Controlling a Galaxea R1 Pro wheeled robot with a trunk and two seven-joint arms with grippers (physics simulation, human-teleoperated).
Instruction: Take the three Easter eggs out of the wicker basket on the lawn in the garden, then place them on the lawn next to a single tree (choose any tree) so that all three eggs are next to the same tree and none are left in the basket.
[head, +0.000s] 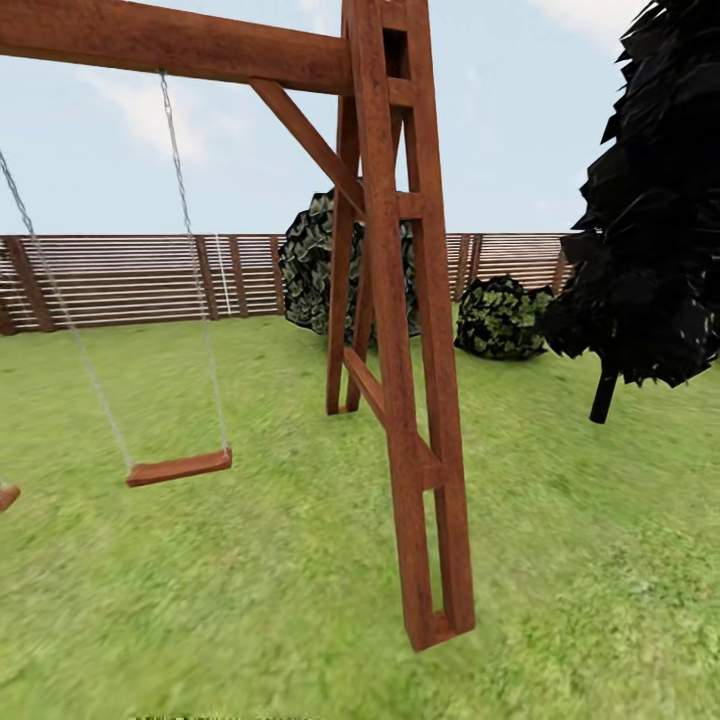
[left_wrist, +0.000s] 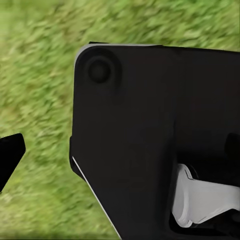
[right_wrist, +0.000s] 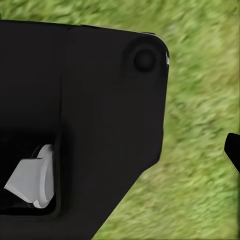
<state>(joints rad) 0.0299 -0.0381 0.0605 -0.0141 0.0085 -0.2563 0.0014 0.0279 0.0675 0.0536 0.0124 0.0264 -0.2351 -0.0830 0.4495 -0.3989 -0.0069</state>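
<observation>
Grass of the lawn (head: 250, 600) lies nearest, a wooden swing frame (head: 400, 330) standing on it, fence (head: 120, 280) far behind. Eggs and basket aren't visible here; I judge the eggs light, smooth and rounded, best gripped across the middle. Both tools look open.

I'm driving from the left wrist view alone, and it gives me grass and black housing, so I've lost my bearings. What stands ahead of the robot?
Observer: A wooden swing frame stands close ahead on the lawn, its near leg about mid-picture in the head view.
Operator: Anything to the right of it?
Observer: A near-black conical cypress, with a low shrub between it and the frame, farther back.
Operator: And farther off on the left?
Observer: A swing seat hangs on chains, and a brown slat fence runs behind it.
</observation>
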